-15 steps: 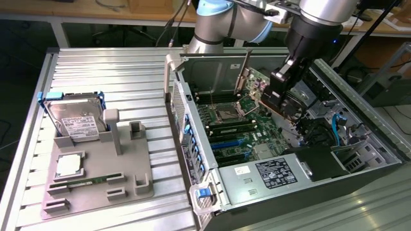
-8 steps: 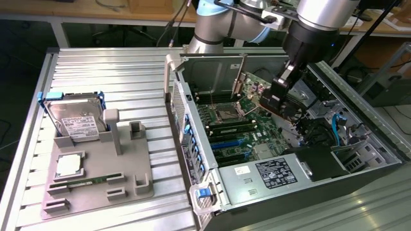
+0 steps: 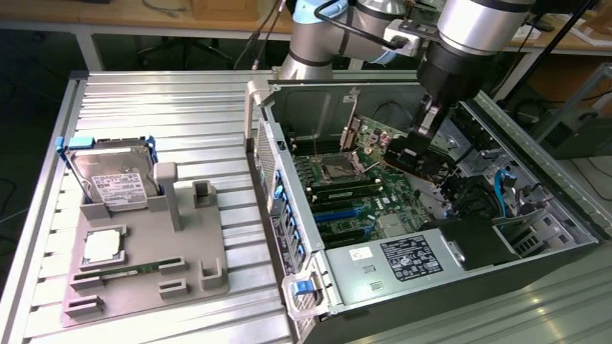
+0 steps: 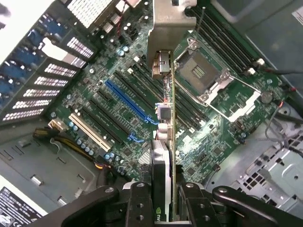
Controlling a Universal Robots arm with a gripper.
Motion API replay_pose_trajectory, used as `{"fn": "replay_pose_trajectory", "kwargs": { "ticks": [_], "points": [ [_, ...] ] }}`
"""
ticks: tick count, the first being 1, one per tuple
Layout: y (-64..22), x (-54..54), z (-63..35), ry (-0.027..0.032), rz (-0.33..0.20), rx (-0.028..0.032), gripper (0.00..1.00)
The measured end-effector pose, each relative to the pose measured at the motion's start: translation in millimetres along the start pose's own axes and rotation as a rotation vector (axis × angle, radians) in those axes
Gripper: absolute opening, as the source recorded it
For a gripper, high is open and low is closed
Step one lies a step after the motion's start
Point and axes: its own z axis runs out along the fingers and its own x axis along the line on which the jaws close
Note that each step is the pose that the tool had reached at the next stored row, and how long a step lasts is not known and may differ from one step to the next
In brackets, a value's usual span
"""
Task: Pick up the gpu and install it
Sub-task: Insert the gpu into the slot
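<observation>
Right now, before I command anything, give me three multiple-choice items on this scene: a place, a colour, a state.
1. Where is the gpu? A) inside the case, over the motherboard B) outside the case C) under the case
2. The rails on the hard drive are: A) red B) yellow C) blue
3. The fingers are: A) open, clear of the gpu B) shut on the gpu C) shut on the hard drive
Answers: 1 A, it is held over the board's slots; 2 C, blue rails flank the drive; 3 B, both fingers clamp the gpu's edge.

Robotics lab: robot arm (image 3: 316,43), opened computer case (image 3: 316,115), ribbed aluminium bench (image 3: 163,107), wooden desks (image 3: 96,11) behind.
</observation>
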Motion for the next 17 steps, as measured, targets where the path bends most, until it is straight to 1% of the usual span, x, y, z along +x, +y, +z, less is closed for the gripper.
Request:
{"fn": "replay_pose_trajectory", "kwargs": {
  "ticks": [7,8,9,10,15,17],
  "points": [
    [0.3,0.0,6.7,-0.0067,-0.127,-0.0012,0.28],
    [0.4,0.1,7.1,-0.0083,-0.146,-0.0019,0.28],
    [0.4,0.1,8.0,-0.0113,-0.181,-0.0033,0.28],
    [0.5,0.1,8.8,-0.0126,-0.202,-0.0037,0.28],
    [0.6,0.1,11.3,-0.0171,-0.29,-0.0049,0.28],
    [0.6,0.1,11.8,-0.0179,-0.326,-0.0073,0.28]
  ]
}}
